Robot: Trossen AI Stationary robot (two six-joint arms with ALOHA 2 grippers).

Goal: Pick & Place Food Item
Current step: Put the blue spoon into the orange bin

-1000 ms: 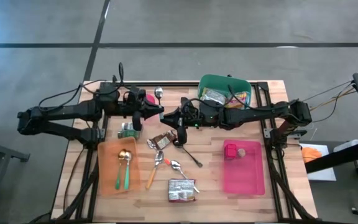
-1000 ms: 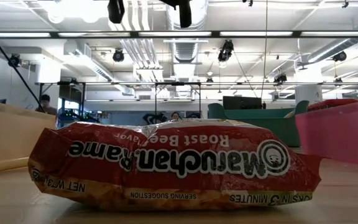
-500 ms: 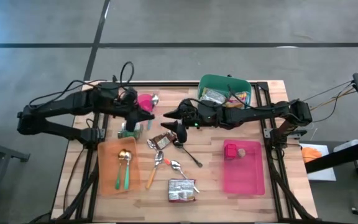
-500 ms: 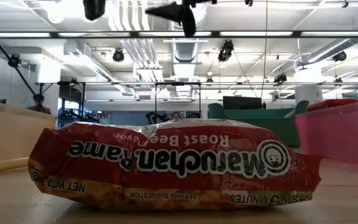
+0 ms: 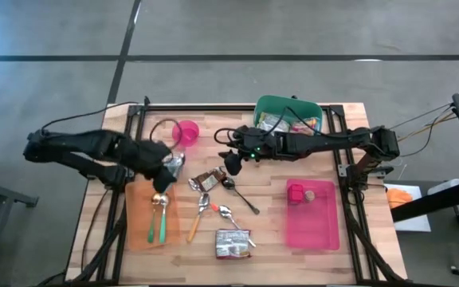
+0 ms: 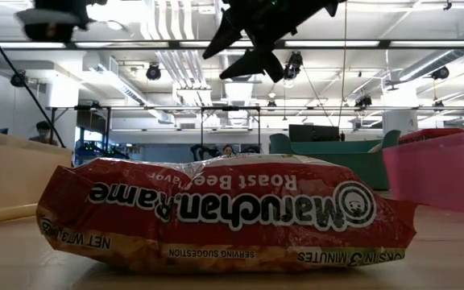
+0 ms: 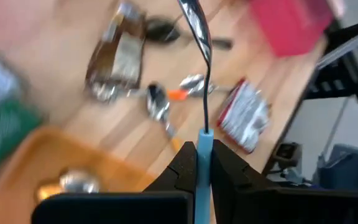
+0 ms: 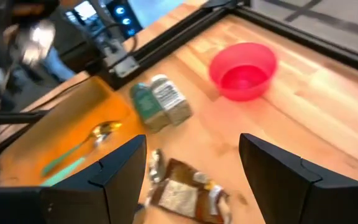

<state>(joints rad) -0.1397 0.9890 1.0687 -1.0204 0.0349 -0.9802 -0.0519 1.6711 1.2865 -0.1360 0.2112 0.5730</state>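
The left gripper [image 7: 202,163], fingers clenched on a blue-handled spoon [image 7: 199,37], has swung from the far worktop [image 5: 277,231] to the orange tray [image 5: 138,233]. The right gripper [image 5: 231,155], fingers now released, hovers over a brown packet [image 5: 206,180]. Two packets lie loose, including ramen [image 5: 233,243]; two trays.

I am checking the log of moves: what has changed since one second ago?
The left hand, shut on a blue-handled metal spoon, swung from the table's far side toward the orange plastic tray. The right hand opened and drew back a little. The red ramen packet and pink plastic bowl stayed.
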